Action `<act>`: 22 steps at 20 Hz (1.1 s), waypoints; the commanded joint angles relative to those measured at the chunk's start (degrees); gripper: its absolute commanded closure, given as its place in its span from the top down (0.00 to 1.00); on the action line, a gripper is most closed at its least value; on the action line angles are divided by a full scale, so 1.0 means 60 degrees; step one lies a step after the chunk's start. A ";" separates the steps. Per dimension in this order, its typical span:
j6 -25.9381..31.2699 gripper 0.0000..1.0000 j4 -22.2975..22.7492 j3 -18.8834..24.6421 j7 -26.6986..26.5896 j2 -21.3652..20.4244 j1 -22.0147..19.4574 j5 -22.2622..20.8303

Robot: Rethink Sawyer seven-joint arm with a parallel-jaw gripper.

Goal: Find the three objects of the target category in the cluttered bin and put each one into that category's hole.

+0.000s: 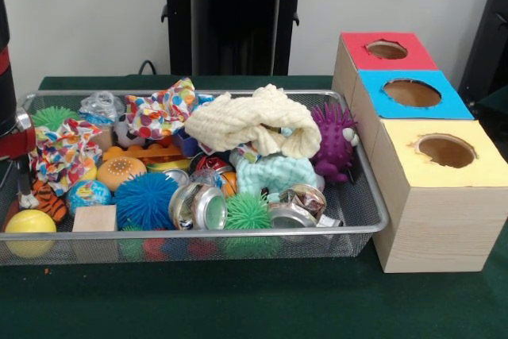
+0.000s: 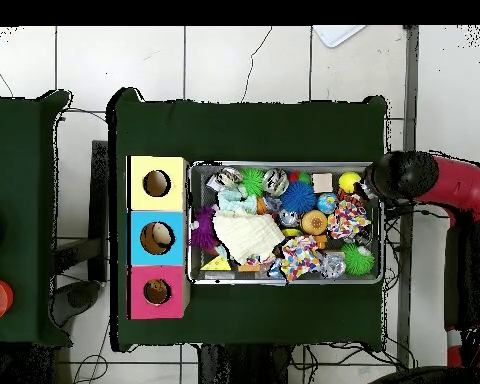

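Where it lies at the bin (image 1: 361, 184) end | tiger (image 1: 49, 202): orange, black-striped, seemingly half-buried | pincer state: cannot tell

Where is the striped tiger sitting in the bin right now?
Front view: the tiger lies at the bin's left end, under the confetti-print cloth and just above the yellow ball.

Tiger (image 1: 48, 202) half-buried under patterned cloth (image 1: 63, 148).

Striped tiger (image 1: 49, 202) in cluttered mesh bin (image 1: 361, 232).
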 commanded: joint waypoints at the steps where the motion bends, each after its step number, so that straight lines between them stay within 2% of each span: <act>1: 0.0619 1.00 0.1169 -0.0341 -0.2144 0.0440 -0.0337 -0.0102; 8: 0.0441 1.00 0.1768 -0.0425 -0.1763 0.0282 -0.0536 -0.0096; 16: 0.0287 1.00 0.1807 -0.0490 -0.1679 0.0325 -0.0539 -0.0308; 22: -0.0183 1.00 0.1731 -0.0485 -0.1712 0.0679 -0.0656 -0.0464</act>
